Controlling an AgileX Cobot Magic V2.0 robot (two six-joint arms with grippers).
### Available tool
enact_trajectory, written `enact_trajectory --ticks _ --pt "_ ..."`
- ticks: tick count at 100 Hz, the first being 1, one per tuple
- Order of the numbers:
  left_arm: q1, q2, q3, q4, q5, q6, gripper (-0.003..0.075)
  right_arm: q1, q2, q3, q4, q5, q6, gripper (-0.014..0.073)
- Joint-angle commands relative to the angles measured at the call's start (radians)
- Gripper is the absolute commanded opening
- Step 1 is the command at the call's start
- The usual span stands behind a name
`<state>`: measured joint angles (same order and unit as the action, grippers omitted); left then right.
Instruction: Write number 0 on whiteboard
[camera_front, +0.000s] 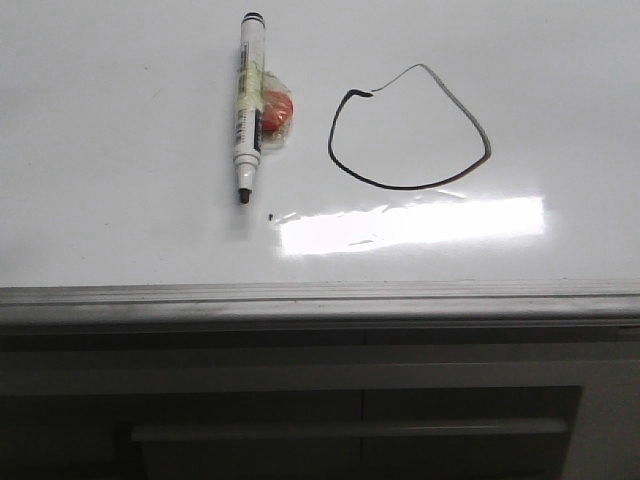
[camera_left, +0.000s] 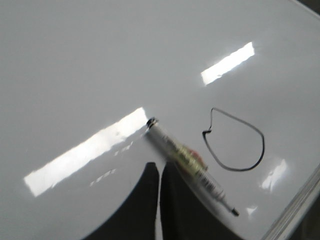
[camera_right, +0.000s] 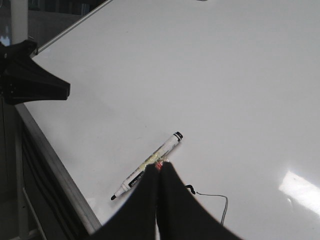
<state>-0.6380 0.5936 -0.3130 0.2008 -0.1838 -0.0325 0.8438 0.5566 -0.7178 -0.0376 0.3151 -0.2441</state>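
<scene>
The number 0 (camera_front: 410, 128) sits drawn on the whiteboard (camera_front: 120, 200), so the marker (camera_front: 248, 105) lies loose beside it. Both the left gripper (camera_left: 160, 200) and the right gripper (camera_right: 159, 200) hover above, fingers pressed together, the marker just beyond their tips.

No arm shows in the front view. In its wrist view the left gripper (camera_left: 160, 175) has its two black fingers pressed together, holding nothing. The right gripper (camera_right: 159, 172) looks the same: fingers closed tight, nothing held.
</scene>
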Motion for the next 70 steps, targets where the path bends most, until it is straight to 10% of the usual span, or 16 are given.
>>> enact_trajectory --ticks 1,70 --pt "0.054 -0.066 0.065 -0.073 -0.133 0.018 -0.002 -0.008 -0.001 -0.027 -0.011 -0.077 -0.001 -0.0069" --pt "0.359 -0.56 0.348 -0.189 0.413 0.018 -0.002 -0.008 -0.001 -0.027 -0.011 -0.077 -0.001 -0.0069"
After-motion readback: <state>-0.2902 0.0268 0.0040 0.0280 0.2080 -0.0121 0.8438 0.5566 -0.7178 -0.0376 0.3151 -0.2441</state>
